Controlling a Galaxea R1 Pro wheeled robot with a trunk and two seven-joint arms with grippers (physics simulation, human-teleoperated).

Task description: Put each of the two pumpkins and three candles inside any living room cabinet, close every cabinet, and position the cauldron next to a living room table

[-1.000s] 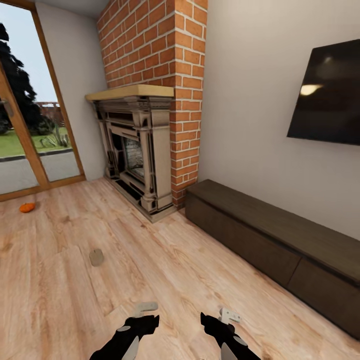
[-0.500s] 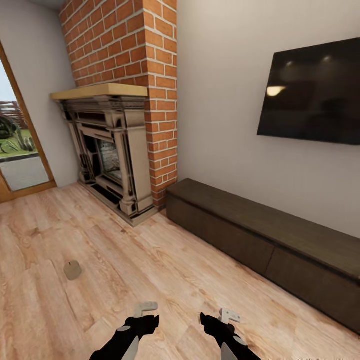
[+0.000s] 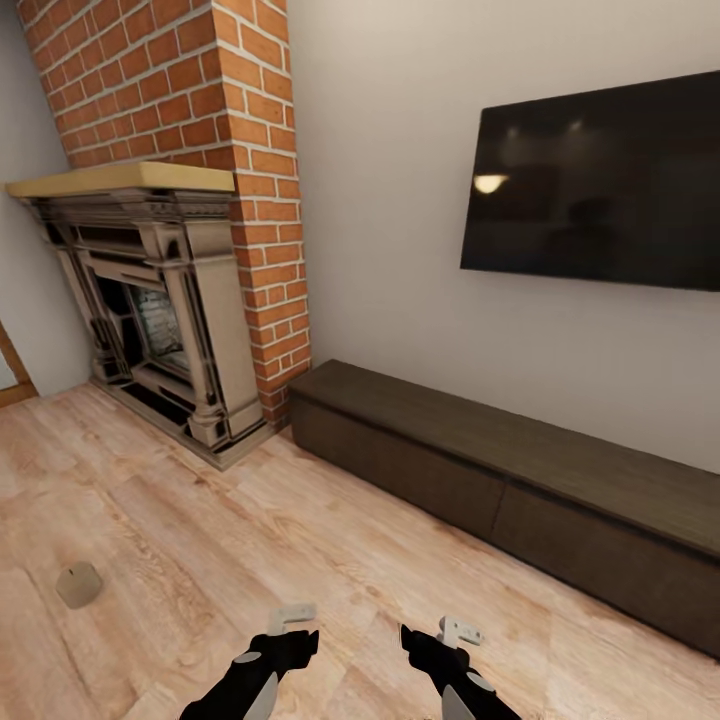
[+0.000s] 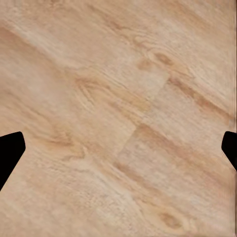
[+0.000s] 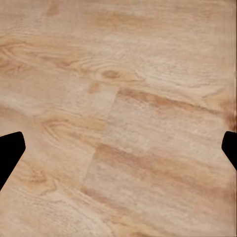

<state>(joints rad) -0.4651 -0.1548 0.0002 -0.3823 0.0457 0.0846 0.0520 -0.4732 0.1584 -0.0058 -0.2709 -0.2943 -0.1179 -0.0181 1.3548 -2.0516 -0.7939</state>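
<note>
A stubby tan candle [image 3: 78, 585] stands on the wood floor at the lower left of the head view, well to the left of my arms. The cabinet [image 3: 520, 490], long, low and dark brown, runs along the right wall with its drawer fronts closed. My left gripper [image 3: 292, 628] and right gripper [image 3: 440, 636] hover low over bare floor at the bottom of the head view. Both are open with nothing between the fingers, as the left wrist view [image 4: 118, 148] and right wrist view [image 5: 118, 148] show. The pumpkins, cauldron and table are out of view.
A brick chimney with an ornate fireplace [image 3: 150, 320] stands at the left, its base touching the cabinet's far end. A black television [image 3: 600, 185] hangs on the wall above the cabinet. Wood floor [image 3: 300, 540] stretches between me and the cabinet.
The whole view has swung to the right, so the camera turned. The glass door and an orange pumpkin on the floor left the picture. Both arms hold the same pose.
</note>
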